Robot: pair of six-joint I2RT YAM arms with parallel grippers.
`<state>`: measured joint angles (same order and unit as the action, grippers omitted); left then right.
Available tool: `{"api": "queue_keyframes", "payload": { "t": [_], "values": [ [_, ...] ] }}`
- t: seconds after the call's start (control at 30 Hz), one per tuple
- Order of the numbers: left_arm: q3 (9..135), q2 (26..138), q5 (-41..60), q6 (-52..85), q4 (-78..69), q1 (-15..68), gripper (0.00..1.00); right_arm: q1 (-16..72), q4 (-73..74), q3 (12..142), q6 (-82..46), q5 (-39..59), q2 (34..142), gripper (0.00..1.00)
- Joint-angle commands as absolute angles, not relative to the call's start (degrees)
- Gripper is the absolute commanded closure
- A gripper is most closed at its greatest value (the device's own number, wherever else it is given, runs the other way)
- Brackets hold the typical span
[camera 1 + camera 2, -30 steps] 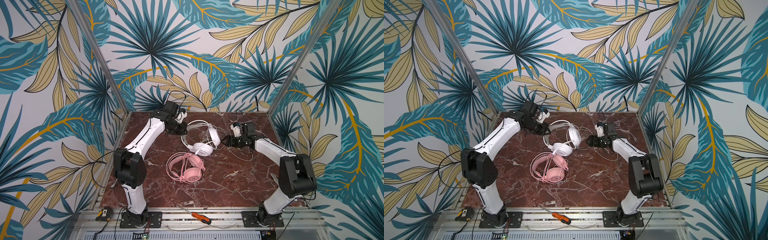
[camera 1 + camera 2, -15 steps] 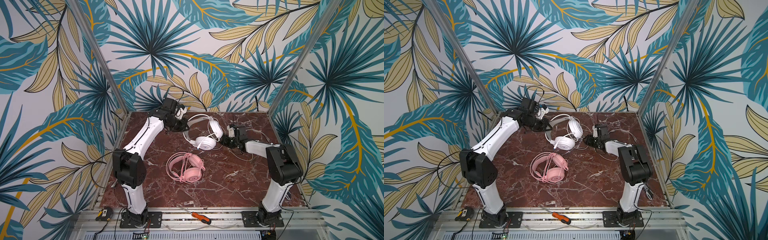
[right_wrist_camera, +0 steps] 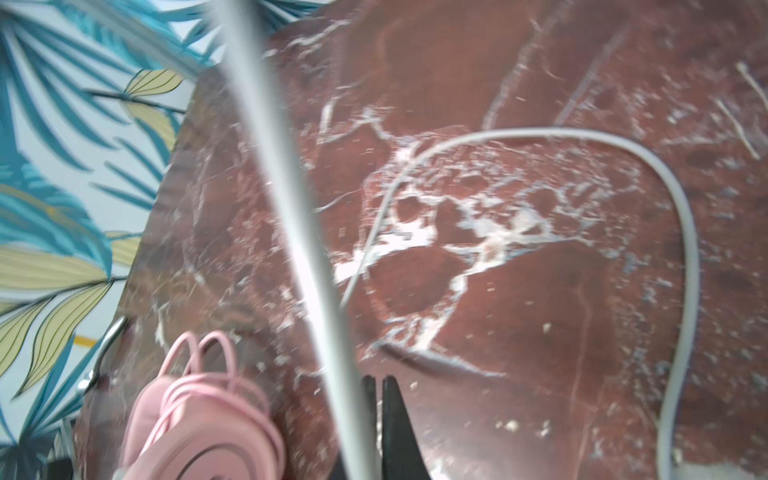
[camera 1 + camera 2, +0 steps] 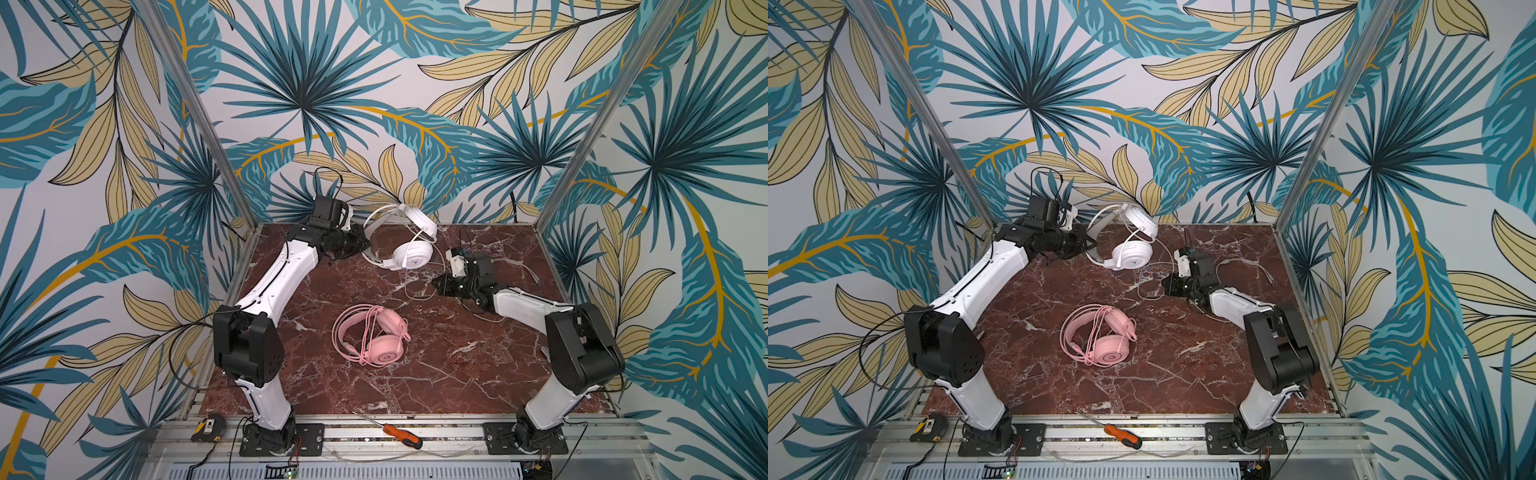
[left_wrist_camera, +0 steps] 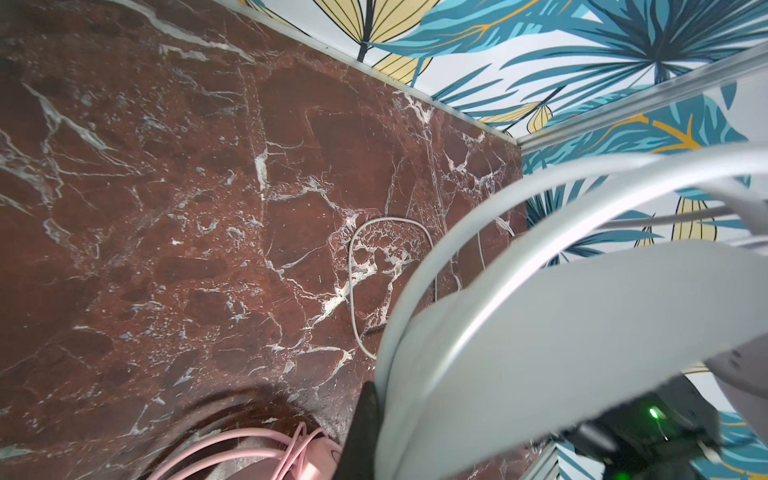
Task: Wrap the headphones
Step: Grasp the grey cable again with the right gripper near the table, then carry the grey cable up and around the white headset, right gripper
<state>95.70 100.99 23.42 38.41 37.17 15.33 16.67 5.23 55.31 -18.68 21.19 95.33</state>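
The white headphones (image 4: pixel 409 255) hang tilted off the table at the back, with one earcup low and the headband arching up toward the wall. My left gripper (image 4: pixel 365 245) is shut on the headband (image 5: pixel 540 332); one black finger (image 5: pixel 366 419) shows beside it, the other is hidden. The white cable (image 4: pixel 409 291) trails from the earcup in a loop on the marble to my right gripper (image 4: pixel 435 284), which sits low and shut on the cable (image 3: pixel 291 208), fingertips (image 3: pixel 379 380) together. The pink headphones (image 4: pixel 374 334) lie flat mid-table with their cable coiled round them.
The marble table (image 4: pixel 415 386) is walled on three sides by leaf-patterned panels. More thin white cable (image 4: pixel 519 266) lies at the back right. An orange-handled screwdriver (image 4: pixel 401 434) and a yellow-black tape measure (image 4: pixel 208 428) rest on the front rail.
My right gripper stayed in about the same place by the white cable. My left gripper lifted the white headphones up and back toward the wall.
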Motion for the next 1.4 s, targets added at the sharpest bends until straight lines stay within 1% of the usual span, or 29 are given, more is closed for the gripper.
{"api": "queue_keyframes", "payload": {
  "t": [0.0,0.17,0.27,0.43,0.67,0.87,1.07,1.27,1.37],
  "values": [
    [96.0,99.8,20.9,47.7,29.8,15.1,1.0,19.3,-6.1,55.0,-8.4,17.4,91.4,1.0],
    [95.3,99.6,15.9,51.6,29.7,15.1,1.0,23.6,-15.3,54.9,-0.7,13.0,87.5,1.0],
    [96.1,99.9,12.0,52.2,32.3,15.1,1.0,26.8,-17.4,54.2,4.3,11.6,84.5,1.0],
    [95.4,100.0,8.3,53.2,34.1,15.2,1.0,31.0,-20.3,53.6,13.5,11.9,79.5,1.0],
    [95.1,101.1,3.3,53.3,36.7,15.6,1.0,33.7,-30.8,57.1,25.0,12.7,76.7,1.0],
    [98.3,104.2,-1.6,52.1,40.4,17.3,1.0,34.8,-41.4,64.2,36.2,11.6,78.0,1.0],
    [104.6,108.9,-8.0,48.5,46.8,20.9,1.0,34.9,-47.1,73.0,46.0,10.9,80.6,1.0],
    [106.5,111.5,-8.9,46.5,48.9,23.1,1.0,34.9,-53.3,81.2,54.4,12.1,85.3,1.0],
    [107.5,112.6,-9.3,45.2,49.8,24.4,1.0,34.9,-56.5,85.4,57.2,10.3,88.2,1.0]
  ]
}}
